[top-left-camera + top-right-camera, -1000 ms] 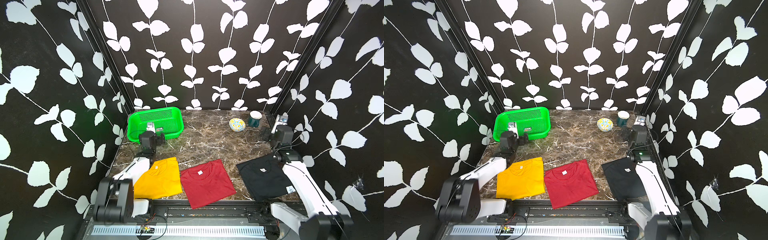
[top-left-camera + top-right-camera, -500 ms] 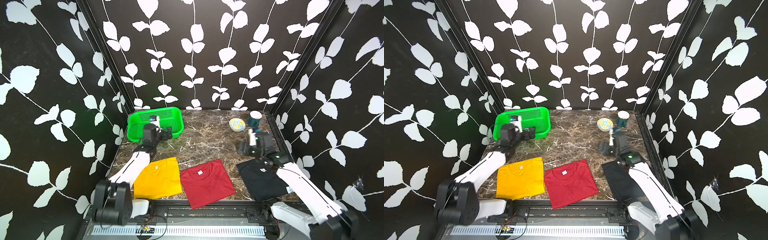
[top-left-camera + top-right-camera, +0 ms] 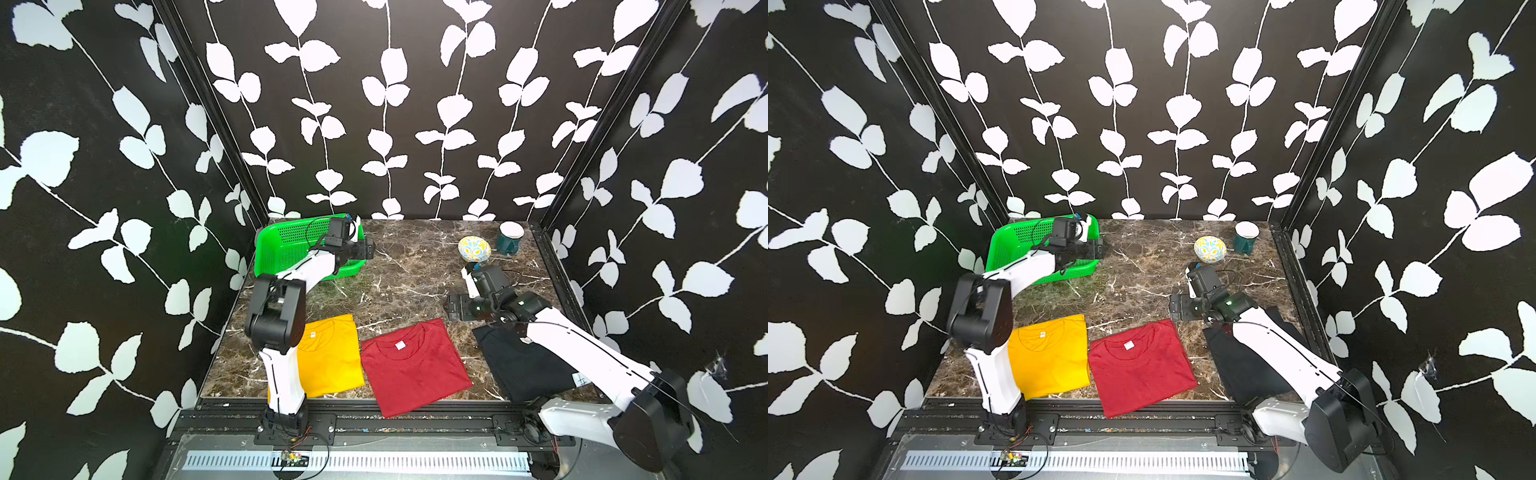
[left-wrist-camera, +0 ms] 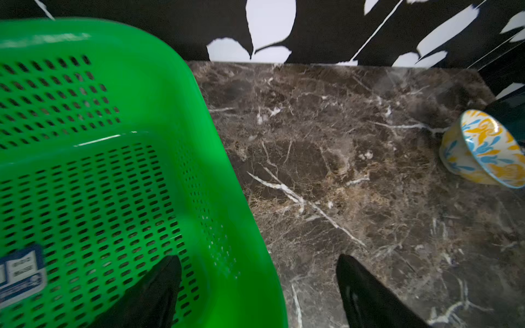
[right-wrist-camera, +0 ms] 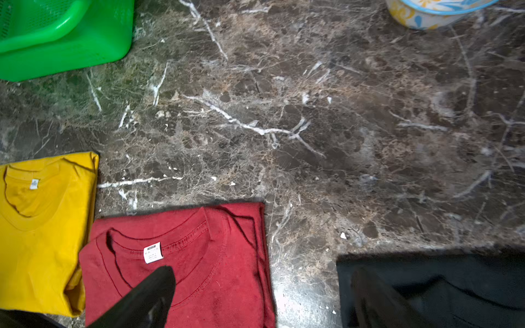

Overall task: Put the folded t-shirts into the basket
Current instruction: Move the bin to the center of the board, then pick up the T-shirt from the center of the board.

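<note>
Front edge: 3 folded cloth t-shirts lie flat in a row, yellow [image 3: 330,357], dark red [image 3: 415,365], black [image 3: 519,365]. No finger grips any of them. 0 of 3 are in.

Mid-table: my right gripper [image 5: 262,274] hangs over the brown marble table [image 5: 312,127], jaws wide apart and empty. 1 finger is above the red collar, 1 above the black shirt's edge.

Far left corner: the bright green perforated plastic basket [image 3: 286,249] holds only a sticker [image 4: 20,272]. My left gripper [image 4: 258,259] is spread, holds nothing and straddles 1 side wall. All 3 transfers remain, I judge.
</note>
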Available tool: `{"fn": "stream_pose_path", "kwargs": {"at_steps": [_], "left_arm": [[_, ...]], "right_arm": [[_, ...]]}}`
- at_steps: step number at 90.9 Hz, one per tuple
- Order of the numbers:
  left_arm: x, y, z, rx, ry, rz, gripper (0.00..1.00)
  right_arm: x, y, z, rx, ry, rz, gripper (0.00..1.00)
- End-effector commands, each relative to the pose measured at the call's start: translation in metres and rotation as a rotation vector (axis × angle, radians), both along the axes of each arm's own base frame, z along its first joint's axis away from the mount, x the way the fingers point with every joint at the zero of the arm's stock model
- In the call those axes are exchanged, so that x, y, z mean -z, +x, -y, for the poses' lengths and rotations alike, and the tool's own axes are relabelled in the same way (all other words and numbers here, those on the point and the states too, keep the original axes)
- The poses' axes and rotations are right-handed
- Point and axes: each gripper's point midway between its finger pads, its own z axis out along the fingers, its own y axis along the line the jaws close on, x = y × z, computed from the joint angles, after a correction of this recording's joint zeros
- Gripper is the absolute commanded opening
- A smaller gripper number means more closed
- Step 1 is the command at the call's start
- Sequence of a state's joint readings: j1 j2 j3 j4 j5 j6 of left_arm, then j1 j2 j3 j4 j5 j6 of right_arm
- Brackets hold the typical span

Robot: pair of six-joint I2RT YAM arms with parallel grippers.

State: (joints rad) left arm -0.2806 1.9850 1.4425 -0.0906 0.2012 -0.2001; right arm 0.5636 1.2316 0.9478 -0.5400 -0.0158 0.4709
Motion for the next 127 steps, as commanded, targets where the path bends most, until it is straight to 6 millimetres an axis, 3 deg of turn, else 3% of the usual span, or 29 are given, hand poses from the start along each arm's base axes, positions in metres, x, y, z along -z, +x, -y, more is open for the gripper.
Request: {"fn": "stream_pose_path", "kwargs": {"at_steps": [1,18,32,37,47,57,66,75,88,96,105,113,121,127], "left_arm": [[-0.008,-0.011,0.031,0.057,-0.033,-0.049,0.86],[-0.024,-0.031,0.105,0.154,-0.111,-0.009,0.86],[-0.041,-0.046,0.187,0.255,-0.194,0.052,0.87],[-0.038,-0.045,0.209,0.285,-0.188,0.044,0.87],[-0.041,-0.039,0.242,0.34,-0.219,0.052,0.87],[-0.055,-0.036,0.252,0.36,-0.264,0.063,0.87],[-0.078,-0.049,0.246,0.384,-0.275,0.085,0.88],[-0.1,-0.074,0.227,0.399,-0.269,0.106,0.88],[-0.127,-0.117,0.178,0.374,-0.204,0.205,0.9],[-0.126,-0.14,0.143,0.335,-0.127,0.256,0.9],[-0.111,-0.164,0.11,0.291,-0.066,0.266,0.9],[-0.087,-0.187,0.089,0.279,-0.036,0.24,0.9],[-0.058,-0.21,0.072,0.285,0.01,0.183,0.89],[-0.039,-0.224,0.062,0.288,0.04,0.132,0.89]], "right_arm": [[-0.001,-0.003,0.009,0.047,-0.03,-0.018,0.99],[-0.008,-0.004,0.02,0.09,-0.046,0.01,0.99],[-0.011,-0.001,0.056,0.256,-0.13,0.05,0.99],[-0.012,-0.003,0.062,0.284,-0.113,0.046,0.99],[-0.009,-0.015,0.053,0.23,-0.054,-0.002,0.98],[0.002,-0.041,0.023,0.061,0.034,-0.109,0.97],[0.01,-0.075,-0.012,-0.098,0.129,-0.207,0.96],[0.018,-0.105,-0.048,-0.199,0.249,-0.275,0.94],[0.042,-0.137,-0.086,-0.254,0.396,-0.391,0.93],[0.071,-0.148,-0.09,-0.239,0.375,-0.468,0.94],[0.113,-0.152,-0.071,-0.122,0.255,-0.563,0.93],[0.141,-0.143,-0.014,0.096,0.04,-0.592,0.95],[0.146,-0.135,0.034,0.262,-0.064,-0.586,0.96],[0.136,-0.125,0.045,0.294,-0.072,-0.534,0.96]]}}
